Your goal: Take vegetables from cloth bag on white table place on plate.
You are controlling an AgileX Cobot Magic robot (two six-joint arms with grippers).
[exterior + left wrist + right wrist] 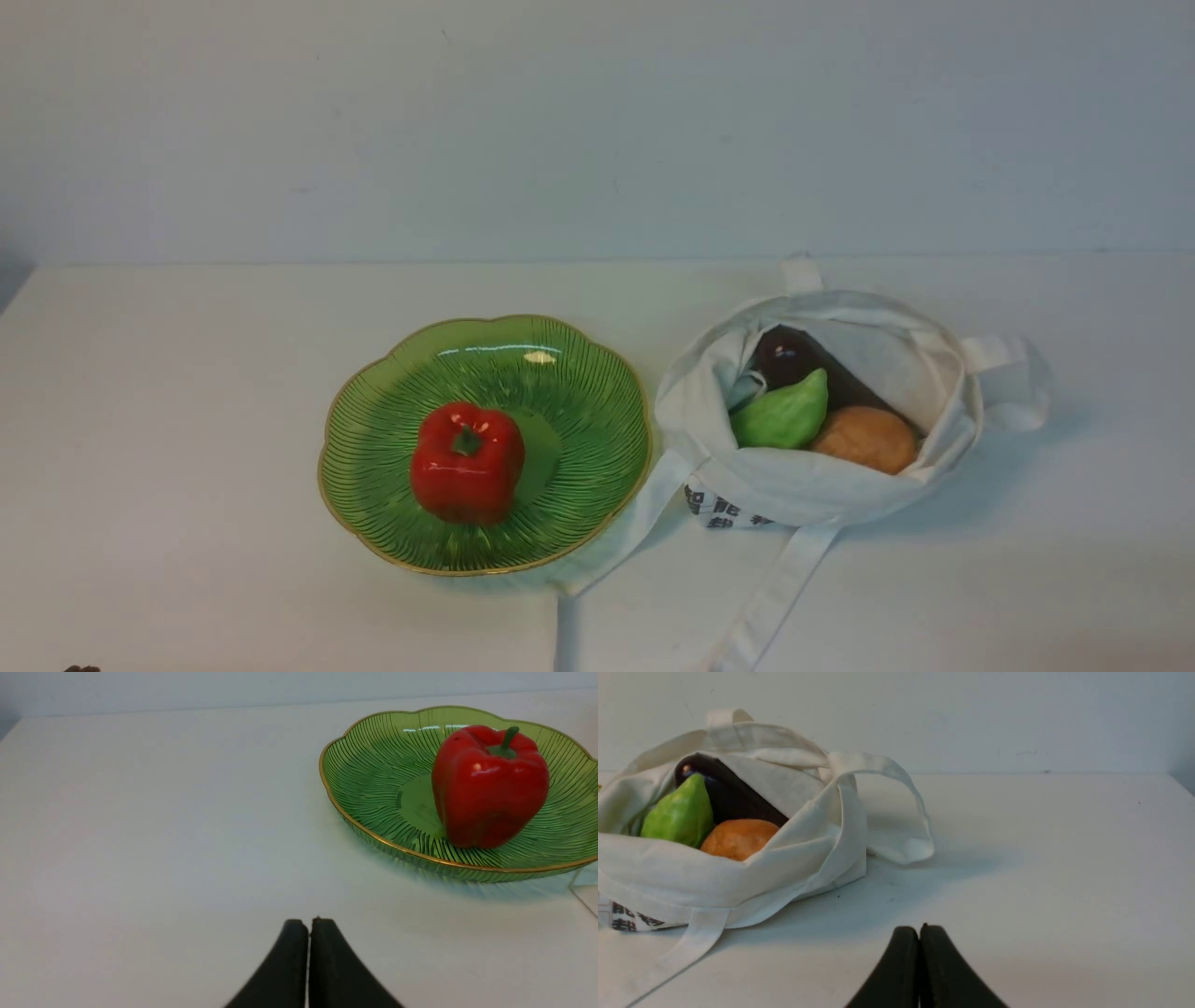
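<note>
With the red pepper (467, 462) already on the plate (373, 420), and both the left gripper (309, 926) and right gripper (919, 933) clenched empty, we should open wide before entering the cloth bag (794, 485); the gourd (782, 415) lies topmost.

A plain pale wall (597, 121) rises behind the far edge.

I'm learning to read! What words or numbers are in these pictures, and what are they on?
Black printed characters on the side of the cloth bag: partly folded under and too blurred to read.
Faint mark in the centre of the plate: too faint to read.
Nothing else has writing.
</note>
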